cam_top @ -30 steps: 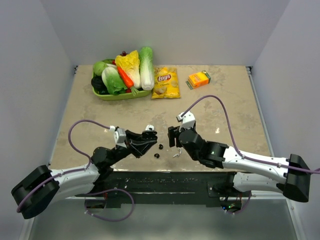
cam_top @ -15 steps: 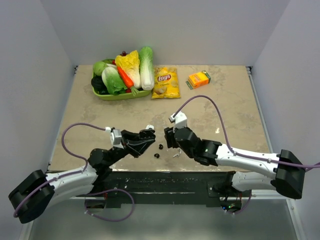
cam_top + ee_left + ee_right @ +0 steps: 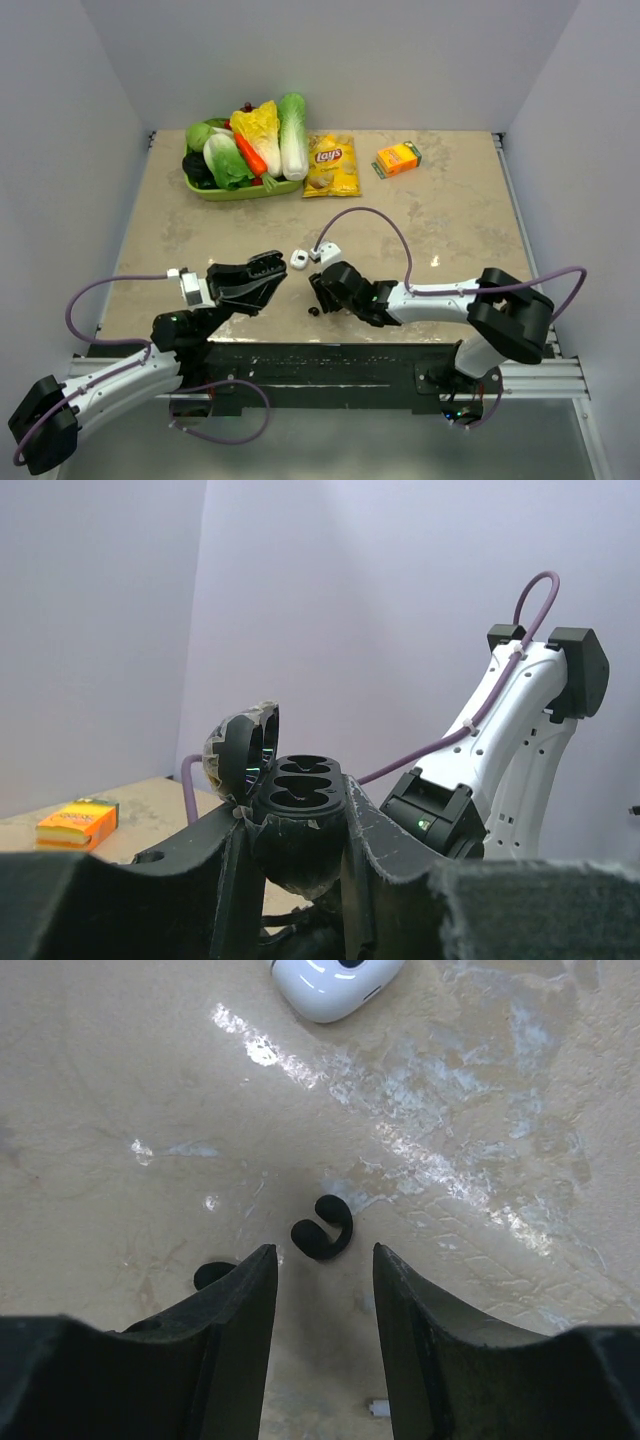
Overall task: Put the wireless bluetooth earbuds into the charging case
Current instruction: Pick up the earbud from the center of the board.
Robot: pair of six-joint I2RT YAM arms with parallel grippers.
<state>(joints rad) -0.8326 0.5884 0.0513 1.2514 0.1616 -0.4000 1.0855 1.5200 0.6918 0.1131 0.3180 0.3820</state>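
Top external: table (image 3: pixel 450 220) carries the clutter at the far edge: green tray (image 3: pixel 230 193) heaped with vegetables, yellow chip bag (image 3: pixel 331 166) just to its right, then the small orange box (image 3: pixel 397 158). Both my arms reach inward at the near edge.

My left gripper (image 3: pixel 275 270) is clamped on the black charging case (image 3: pixel 300 800). In the left wrist view the case sits between both fingers with the lid swung open to the left of that view and the moulded wells facing up. It is to the left of the earbuds and apart from them.

A white rounded object (image 3: pixel 298 260) lies on the table between my two grippers, touching neither. In the right wrist view it sits at the top edge, well ahead of my fingers.

My right gripper (image 3: pixel 322 1260) points down at the table, jaws parted, nothing between them. The first earbud (image 3: pixel 322 1230), black and hook-shaped, lies on the table just ahead of the gap, centred on it and touching neither finger. The second earbud (image 3: pixel 212 1276) lies just outside the finger on the left of that view, partly hidden by it. The top view shows only one black earbud, on the near side of that gripper.

A small thin white scrap (image 3: pixel 378 1407) lies beside the inner face of the other finger.
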